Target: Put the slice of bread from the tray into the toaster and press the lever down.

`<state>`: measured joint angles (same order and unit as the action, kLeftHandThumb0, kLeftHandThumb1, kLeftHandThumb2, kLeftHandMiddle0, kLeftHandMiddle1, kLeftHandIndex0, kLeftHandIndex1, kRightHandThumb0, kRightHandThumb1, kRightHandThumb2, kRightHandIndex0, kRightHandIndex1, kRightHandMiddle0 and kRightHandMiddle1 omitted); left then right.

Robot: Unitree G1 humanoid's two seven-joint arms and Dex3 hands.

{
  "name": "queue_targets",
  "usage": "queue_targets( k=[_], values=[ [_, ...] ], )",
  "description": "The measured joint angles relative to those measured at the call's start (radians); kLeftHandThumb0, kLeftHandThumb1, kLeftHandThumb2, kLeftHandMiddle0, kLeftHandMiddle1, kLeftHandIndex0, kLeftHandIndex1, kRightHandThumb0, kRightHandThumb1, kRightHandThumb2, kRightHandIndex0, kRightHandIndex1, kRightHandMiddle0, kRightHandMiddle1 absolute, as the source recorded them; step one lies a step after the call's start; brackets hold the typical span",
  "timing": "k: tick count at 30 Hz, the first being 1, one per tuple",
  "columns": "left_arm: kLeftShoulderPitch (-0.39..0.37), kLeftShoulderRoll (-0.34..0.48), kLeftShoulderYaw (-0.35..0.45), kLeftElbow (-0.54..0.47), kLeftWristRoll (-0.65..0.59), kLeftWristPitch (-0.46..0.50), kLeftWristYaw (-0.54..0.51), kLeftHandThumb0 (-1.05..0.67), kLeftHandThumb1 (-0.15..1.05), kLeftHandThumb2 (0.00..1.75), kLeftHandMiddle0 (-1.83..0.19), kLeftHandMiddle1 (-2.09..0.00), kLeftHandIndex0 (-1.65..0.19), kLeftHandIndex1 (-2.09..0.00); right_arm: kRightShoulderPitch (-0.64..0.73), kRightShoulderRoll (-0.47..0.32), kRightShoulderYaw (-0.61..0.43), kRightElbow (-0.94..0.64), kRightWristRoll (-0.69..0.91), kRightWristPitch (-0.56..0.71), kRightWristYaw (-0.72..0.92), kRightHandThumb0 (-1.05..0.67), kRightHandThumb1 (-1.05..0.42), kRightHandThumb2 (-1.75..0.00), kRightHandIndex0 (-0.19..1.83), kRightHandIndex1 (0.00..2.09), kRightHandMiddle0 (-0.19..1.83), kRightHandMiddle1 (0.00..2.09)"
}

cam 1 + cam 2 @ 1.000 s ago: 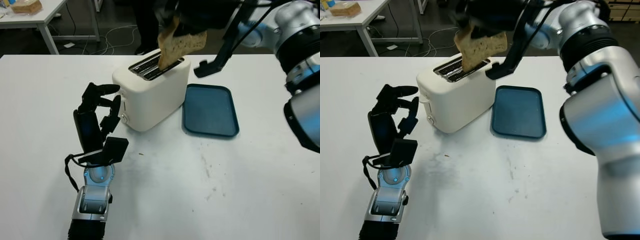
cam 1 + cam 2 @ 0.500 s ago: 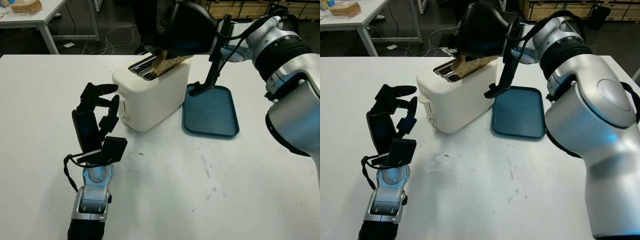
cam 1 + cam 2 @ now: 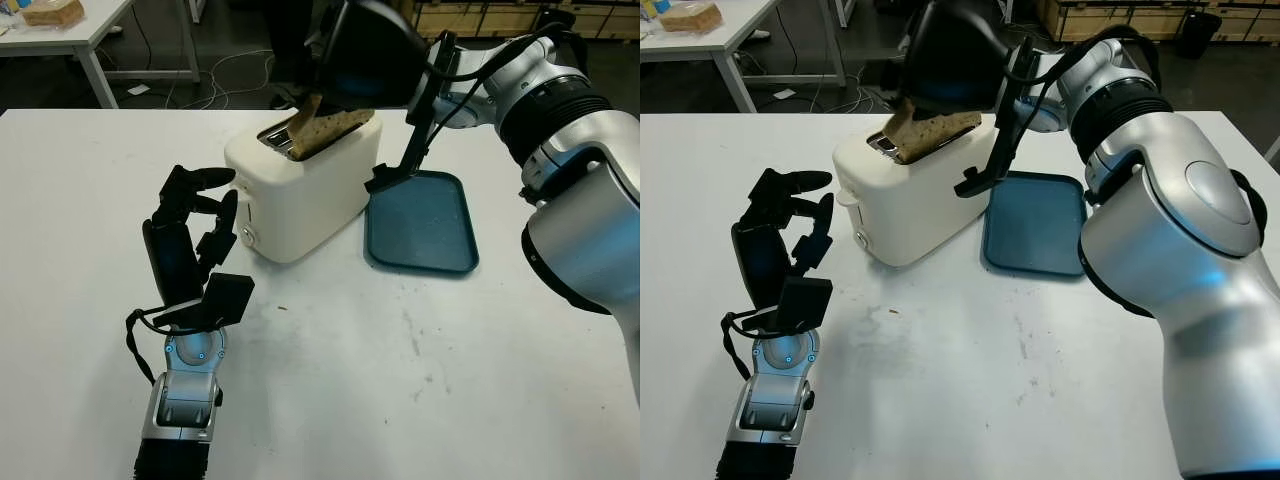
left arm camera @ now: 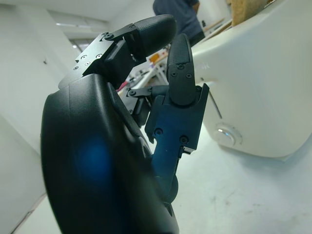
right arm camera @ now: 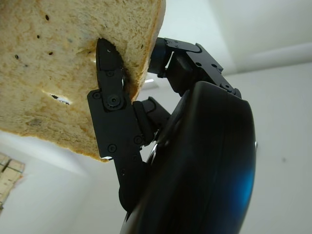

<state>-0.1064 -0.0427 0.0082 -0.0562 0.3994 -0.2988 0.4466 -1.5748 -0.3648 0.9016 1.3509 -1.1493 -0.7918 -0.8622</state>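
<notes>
The bread slice [image 3: 322, 130] leans tilted, its lower end in the slot of the white toaster [image 3: 300, 200] and its upper part sticking out. My right hand [image 3: 335, 100] hovers over the toaster's top, shut on the slice; its fingers [image 5: 112, 97] press into the bread [image 5: 58, 58]. The blue tray [image 3: 420, 222] lies bare just right of the toaster. My left hand [image 3: 215, 205] stands upright and open above the table beside the toaster's left end face [image 4: 263, 97], close to the lever slot and the round button [image 4: 227, 134], not touching them.
The white table [image 3: 400, 400] carries the toaster and tray. A black part of my right arm hangs over the tray's far-left corner. Behind the table stand a person's legs [image 3: 290, 50] and another table with a bagged loaf of bread.
My right hand came down and shifted left with the bread; the slice went from hanging above the toaster to leaning low in its slot. The left hand has not moved.
</notes>
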Motion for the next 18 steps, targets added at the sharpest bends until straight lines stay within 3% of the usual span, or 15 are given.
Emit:
queue_targets(
  k=[3, 12, 18],
  values=[
    [0.000, 0.000, 0.000, 0.000, -0.011, 0.000, -0.003, -0.33, 0.92, 0.27, -0.51, -1.52, -0.62, -0.98, 0.009, 0.002, -0.046, 0.000, 0.047, -0.015, 0.049, -0.40, -0.92, -0.36, 1.00, 1.75, 0.72, 1.75],
    [0.000, 0.000, -0.001, 0.000, 0.006, 0.000, 0.007, -0.34, 0.92, 0.27, -0.52, -1.52, -0.62, -0.98, 0.048, 0.025, -0.153, 0.003, 0.145, 0.022, 0.224, -0.32, -0.92, -0.19, 0.98, 1.75, 0.70, 1.75],
    [0.000, 0.000, 0.000, 0.000, 0.004, 0.000, 0.008, -0.33, 0.92, 0.26, -0.51, -1.50, -0.62, -0.97, 0.083, 0.026, -0.145, 0.014, 0.154, 0.091, 0.283, -0.39, -0.92, -0.25, 0.96, 1.75, 0.71, 1.75]
  ],
)
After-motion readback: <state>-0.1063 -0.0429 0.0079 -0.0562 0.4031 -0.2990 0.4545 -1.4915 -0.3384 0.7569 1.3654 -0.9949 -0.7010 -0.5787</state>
